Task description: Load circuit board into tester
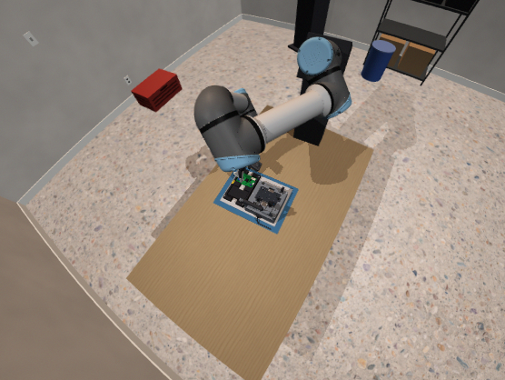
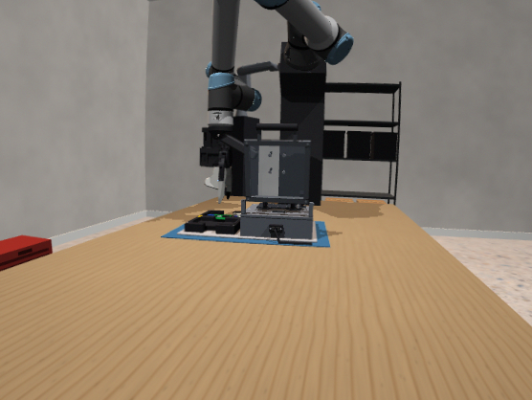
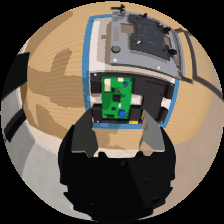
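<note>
Wrist view: the gripper [image 3: 118,131] hangs above the black tray [image 3: 150,95], its 2 fingers parted to a middling width with nothing between them. The green circuit board [image 3: 116,98] lies flat in the tray, component side up, directly below the gap between the fingers and apart from them. A small blue part sits at the board's near edge (the white connector cannot be made out with certainty).

Exterior view: the gripper [image 2: 223,193] points straight down, fingertips clear above the tray [image 2: 212,224]. The tester [image 2: 277,222] stands just beside the tray on the same blue mat [image 2: 321,240], with its lid [image 2: 277,167] raised upright.

Top view: the arm [image 1: 272,115] reaches over the wooden table [image 1: 236,282] to the tray end of the mat [image 1: 277,227]; the board [image 1: 247,180] shows green just below the wrist
</note>
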